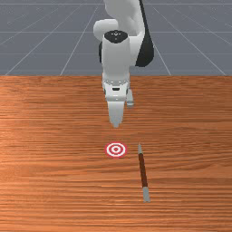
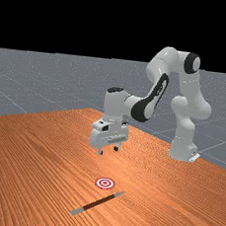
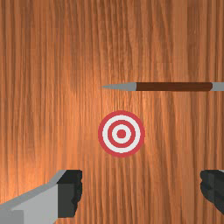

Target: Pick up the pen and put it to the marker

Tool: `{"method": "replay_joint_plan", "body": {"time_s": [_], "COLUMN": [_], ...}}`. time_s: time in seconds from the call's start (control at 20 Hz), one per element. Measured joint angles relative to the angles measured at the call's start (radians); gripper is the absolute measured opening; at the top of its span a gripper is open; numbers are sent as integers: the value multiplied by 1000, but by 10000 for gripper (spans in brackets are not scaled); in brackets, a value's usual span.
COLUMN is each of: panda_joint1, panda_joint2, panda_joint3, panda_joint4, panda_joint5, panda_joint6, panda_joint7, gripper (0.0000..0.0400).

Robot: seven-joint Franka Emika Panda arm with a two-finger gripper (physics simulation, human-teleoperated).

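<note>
Well, the gripper [image 2: 108, 150] hangs spread, presumably to straddle the pen [image 1: 142, 170], which lies beside the marker [image 1: 116, 149], tip toward the table [image 1: 45, 99] edge nearest the arm [image 2: 184, 135].

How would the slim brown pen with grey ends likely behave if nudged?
The pen would probably roll or swivel, being long and slim. It looks stiff, lying straight throughout. Its tapered grey tip might slip when pinched.

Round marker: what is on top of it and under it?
Nothing sits on the marker, which shows whole. The pen lies beside it. The wooden table surrounds it, but whatever is directly beneath is covered.
</note>
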Motion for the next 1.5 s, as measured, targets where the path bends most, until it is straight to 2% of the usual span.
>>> {"method": "replay_joint_plan", "body": {"time_s": [0.05, 0.1, 0.15, 0.2, 0.3, 0.4, 0.45, 0.5, 0.55, 0.65, 0.75, 0.85, 1.1, 1.35, 1.5], "panda_joint1": [0, 0, 2, 4, 4, 5, 29, 45, 58, 82, 99, 100, 102, 126, 155], "panda_joint2": [0, 0, 0, -1, -2, -2, -50, -86, -103, -99, -77, -64, -45, 0, 82], "panda_joint3": [0, 0, -3, -5, -8, -8, -44, -77, -106, -152, -186, -200, -204, -179, -147], "panda_joint4": [0, 0, 1, 3, 4, 4, -23, -17, 1, 44, 89, 110, 124, 140, 207], "panda_joint5": [0, 0, 2, 4, 5, 6, -8, -12, -9, 19, 68, 98, 120, 133, 138], "panda_joint6": [0, 0, -6, -10, -13, -15, -87, -156, -215, -314, -395, -432, -438, -317, -284], "panda_joint7": [0, 0, 19, 30, 41, 45, 225, 403, 583, 941, 1244, 1364, 1428, 1443, 1445], "gripper": [249, 158, 253, 311, 367, 388, 237, 145, 89, 33, 12, 5, 0, 0, 0]}}
